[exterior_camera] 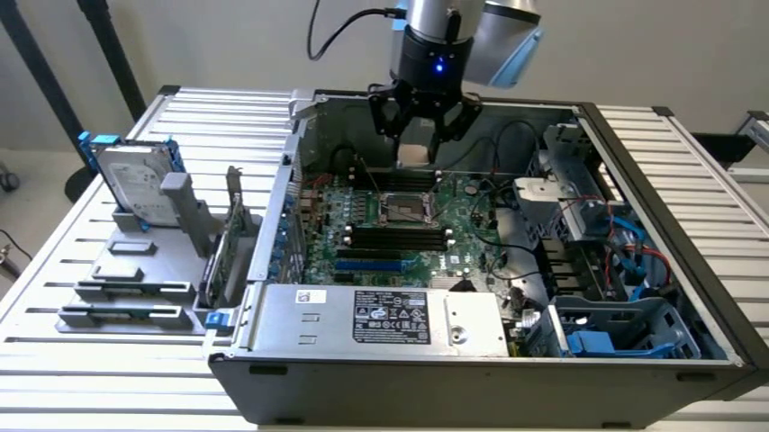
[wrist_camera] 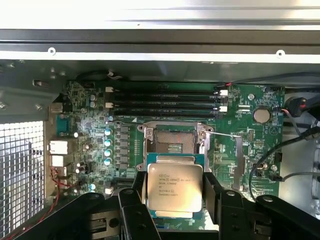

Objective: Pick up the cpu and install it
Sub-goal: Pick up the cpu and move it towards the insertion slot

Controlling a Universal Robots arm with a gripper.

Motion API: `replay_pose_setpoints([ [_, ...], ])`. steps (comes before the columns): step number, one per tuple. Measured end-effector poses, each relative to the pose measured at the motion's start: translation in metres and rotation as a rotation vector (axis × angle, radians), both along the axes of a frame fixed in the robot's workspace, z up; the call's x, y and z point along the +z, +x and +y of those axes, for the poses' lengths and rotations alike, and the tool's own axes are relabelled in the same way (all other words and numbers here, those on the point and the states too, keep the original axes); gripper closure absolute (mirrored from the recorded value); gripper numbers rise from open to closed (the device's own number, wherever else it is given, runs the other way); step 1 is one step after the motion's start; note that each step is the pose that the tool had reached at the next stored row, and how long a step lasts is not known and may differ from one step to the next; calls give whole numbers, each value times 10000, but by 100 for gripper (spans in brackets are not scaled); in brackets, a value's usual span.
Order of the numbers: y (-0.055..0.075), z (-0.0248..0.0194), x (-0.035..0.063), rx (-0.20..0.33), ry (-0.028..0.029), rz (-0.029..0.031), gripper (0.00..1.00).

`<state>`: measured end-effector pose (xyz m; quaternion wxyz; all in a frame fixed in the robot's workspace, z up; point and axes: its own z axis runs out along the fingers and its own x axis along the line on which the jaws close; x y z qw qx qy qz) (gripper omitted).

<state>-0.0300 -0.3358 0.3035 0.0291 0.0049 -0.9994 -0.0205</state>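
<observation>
**Item:** cpu, small square chip, silver lid with printed lettering facing the wrist camera, green edge showing round it.

**Location:** off the counter, held in the air inside the open computer case, above the motherboard. Seen in the exterior view as a pale square under the arm.

**Hand:** hand clamped on the cpu, one black finger on each of two opposite edges; fingers set wide to span the chip.

**Key relation:** open socket directly under and just ahead of the chip. In the wrist view the chip's far edge overlaps the near side of the socket frame. In the exterior view the socket lies below the hand, with clear air between the two.

**Alignment:** square part, no long axis; edges judged roughly parallel to the socket frame.

**Neighbours:** memory sticks seated just beyond the socket; hard drive upright on a stand at the exterior view's left, well apart.
</observation>
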Motion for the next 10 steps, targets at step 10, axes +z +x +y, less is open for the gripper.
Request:
replay_pose_setpoints([
  [10, 0, 1, -32, 1, -1, 10, 45],
])
